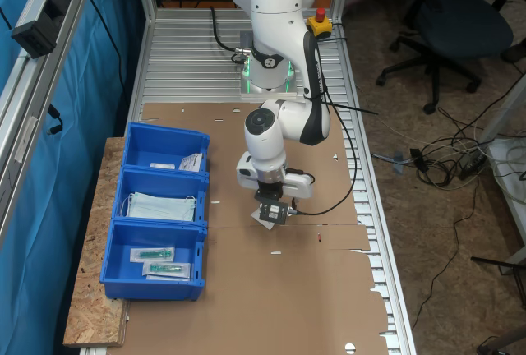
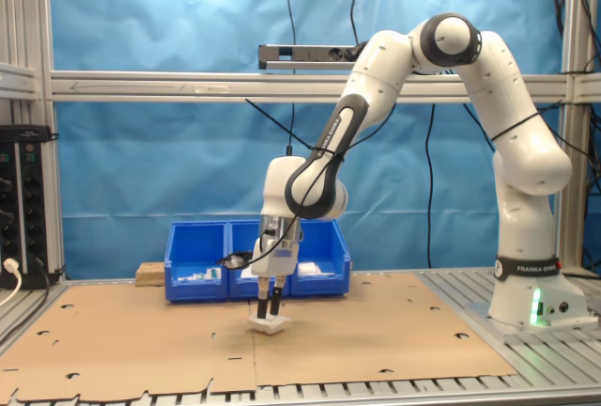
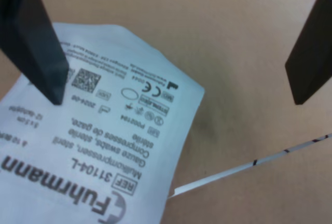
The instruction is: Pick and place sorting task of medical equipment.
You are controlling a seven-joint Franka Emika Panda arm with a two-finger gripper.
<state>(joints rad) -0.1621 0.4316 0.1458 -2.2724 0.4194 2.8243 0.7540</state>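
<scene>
Gripper: the black two-fingered gripper (image 1: 272, 214) is lowered over the packet, its fingers spread wide; one finger (image 3: 36, 42) is seen above the packet's edge, the other beside it over bare cardboard.
Packet: the small flat white sealed packet (image 3: 98, 146) with dark print is laid on the brown cardboard sheet (image 1: 312, 306) covering the bench, near the row of blue plastic bins (image 1: 156, 215).
Bins: three compartments are seen, each with items inside.

Arm: we see it bent over, wrist pointing straight down. Gripper (image 2: 269, 313): low at the surface, fingers (image 3: 36, 53) vertical and spread apart in the wrist view.
</scene>
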